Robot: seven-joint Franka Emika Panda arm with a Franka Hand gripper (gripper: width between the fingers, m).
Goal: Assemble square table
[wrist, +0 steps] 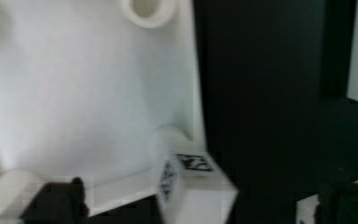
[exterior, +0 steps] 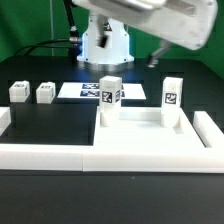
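Observation:
The white square table top point(exterior: 135, 122) lies inside the border wall, and two white tagged legs stand upright on it, one at the exterior view's left point(exterior: 110, 98) and one at the right point(exterior: 172, 101). Two more legs point(exterior: 18, 92) point(exterior: 45, 93) lie loose on the black table. My gripper point(exterior: 165, 54) hangs above the left upright leg, apart from it. In the wrist view the gripper point(wrist: 208, 205) is open. Its dark fingertips point(wrist: 60, 200) flank a tagged leg point(wrist: 194, 180) at the edge of the table top point(wrist: 69, 100), with clear gaps on both sides.
The long low white border wall point(exterior: 100, 152) runs along the front and up both sides. The marker board point(exterior: 88, 90) lies flat behind the table top, in front of the robot base point(exterior: 105, 45). A corner hole point(wrist: 149, 10) shows in the table top.

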